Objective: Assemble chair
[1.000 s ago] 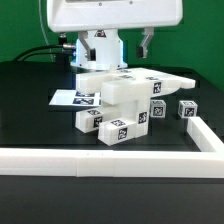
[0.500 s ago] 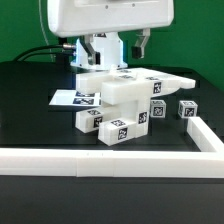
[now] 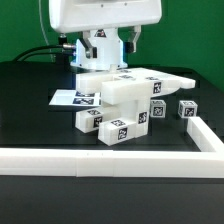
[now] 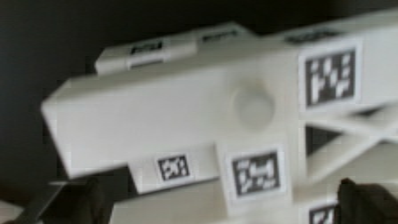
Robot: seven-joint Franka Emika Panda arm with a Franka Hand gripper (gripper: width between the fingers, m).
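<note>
Shifted since a second back: end effector [image 4: 228, 197] has slid toward the exterior view's left, above and behind the chair [image 3: 128, 98]. Fingers [image 4: 86, 196] are spread wide, holding nothing. Chair sits mid-tabletop [image 3: 30, 110], partly built, hiding part of the marker board [image 3: 72, 98]. Two loose cubes lie near it, on the exterior view's right. Chunky white plastic, slab over blocks, black-and-white tags on most faces. Judged stiff, light and smooth, so likely slippery. Best hold: across the slab's flat opposite sides.

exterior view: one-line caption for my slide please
Robot arm above a cluster of white tagged chair pieces on a black table, two cubes apart at the exterior view's right.
</note>
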